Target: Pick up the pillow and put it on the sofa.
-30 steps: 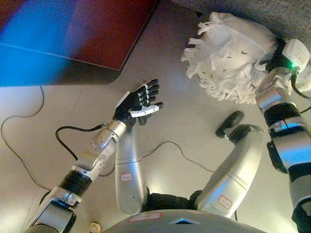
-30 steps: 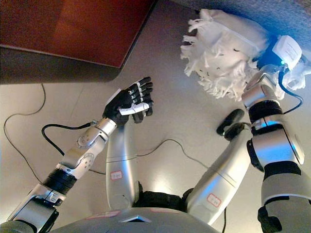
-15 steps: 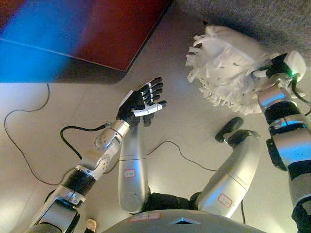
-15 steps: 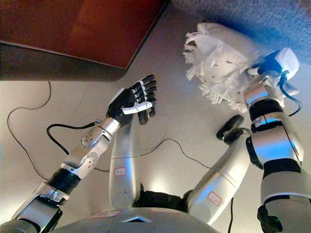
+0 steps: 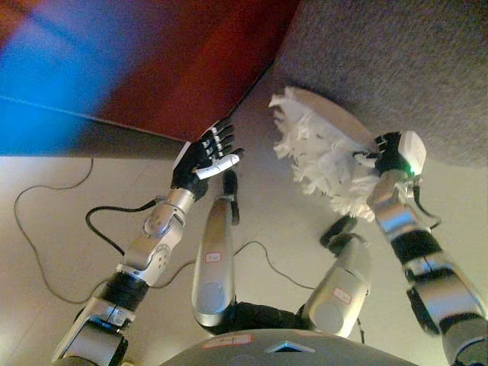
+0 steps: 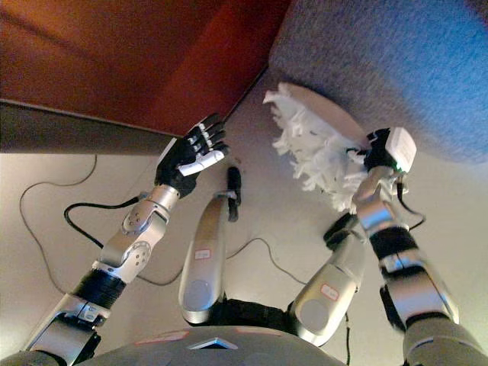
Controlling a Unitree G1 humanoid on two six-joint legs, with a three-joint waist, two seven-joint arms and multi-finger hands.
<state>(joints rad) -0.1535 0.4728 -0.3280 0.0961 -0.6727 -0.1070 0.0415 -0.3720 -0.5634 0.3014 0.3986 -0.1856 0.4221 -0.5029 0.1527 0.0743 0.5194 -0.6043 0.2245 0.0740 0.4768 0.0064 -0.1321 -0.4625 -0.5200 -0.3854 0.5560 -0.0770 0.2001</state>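
The white pillow (image 5: pixel 316 152) with a fringed edge is held up off the floor, tilted, its upper edge against the front of the grey sofa (image 5: pixel 396 61) at the upper right. My right hand (image 5: pixel 386 146) is shut on the pillow's right edge; its fingers are partly hidden behind the fringe. My left hand (image 5: pixel 203 155) is open and empty, raised in the air left of the pillow and apart from it. The same scene shows in the right eye view, with the pillow (image 6: pixel 313 145) and left hand (image 6: pixel 191 156).
A red-brown piece of furniture (image 5: pixel 191 61) fills the upper left, its edge close to the left hand. The sofa meets its edge. A thin cable (image 5: pixel 30 229) lies on the floor at the left.
The view has shifted up, bringing more of the sofa in. My right hand has lifted the pillow up against the sofa front and tilted it. The left hand stays open and has risen slightly.
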